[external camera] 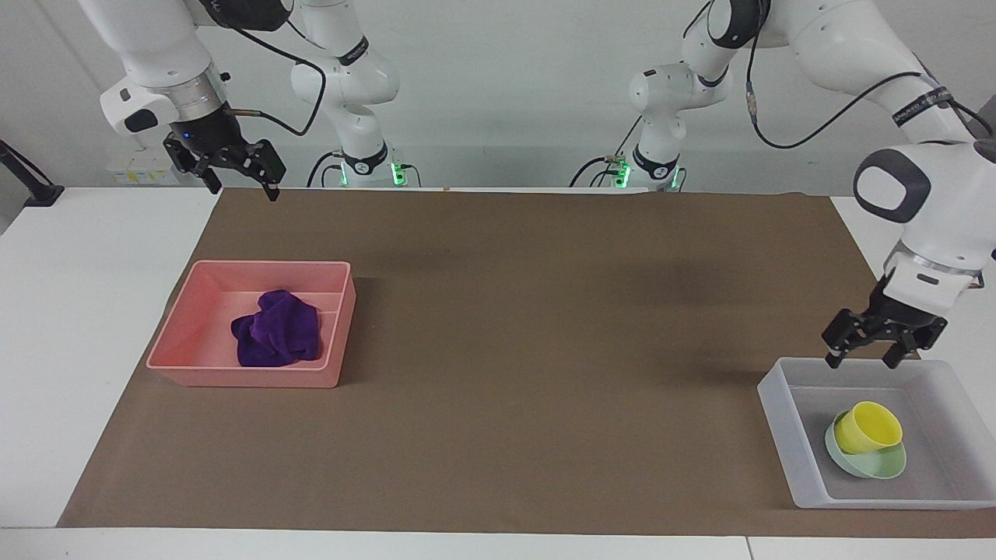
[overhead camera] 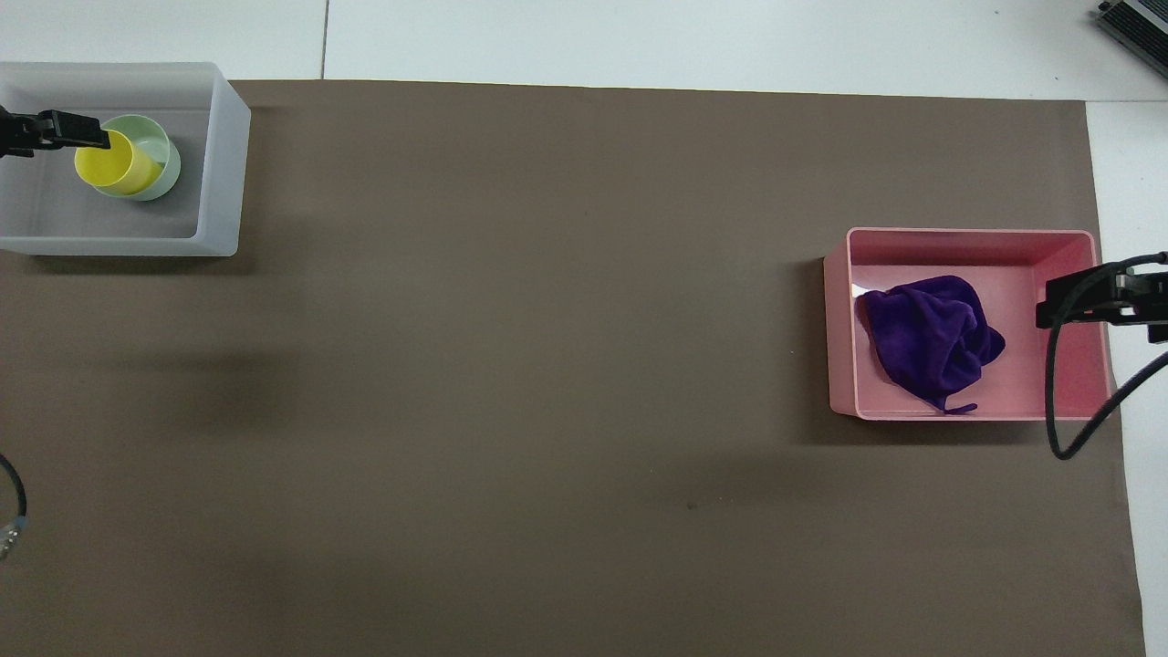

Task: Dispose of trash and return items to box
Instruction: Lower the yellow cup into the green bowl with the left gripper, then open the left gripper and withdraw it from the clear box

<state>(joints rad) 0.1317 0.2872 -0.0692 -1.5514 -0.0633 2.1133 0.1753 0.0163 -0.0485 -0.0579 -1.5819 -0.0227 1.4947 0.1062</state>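
The yellow cup [external camera: 867, 426] sits tilted in the mint-green bowl [external camera: 879, 465] inside the translucent tray [external camera: 778, 412] at the left arm's end of the table. My left gripper [external camera: 860, 362] is open and empty, raised over the tray, apart from the cup. One of its fingers [overhead camera: 78, 130] shows in the overhead view beside the cup [overhead camera: 105, 164] and bowl [overhead camera: 166, 160]. The purple cloth [external camera: 276, 338] lies crumpled in the pink bin [external camera: 249, 377]. My right gripper [external camera: 241, 190] is open and empty, held high over the pink bin.
A brown mat [external camera: 545, 350] covers the table between the pink bin [overhead camera: 835, 338] and the tray [overhead camera: 224, 164]. The right arm's cable [overhead camera: 1054, 401] hangs over the bin's end wall in the overhead view.
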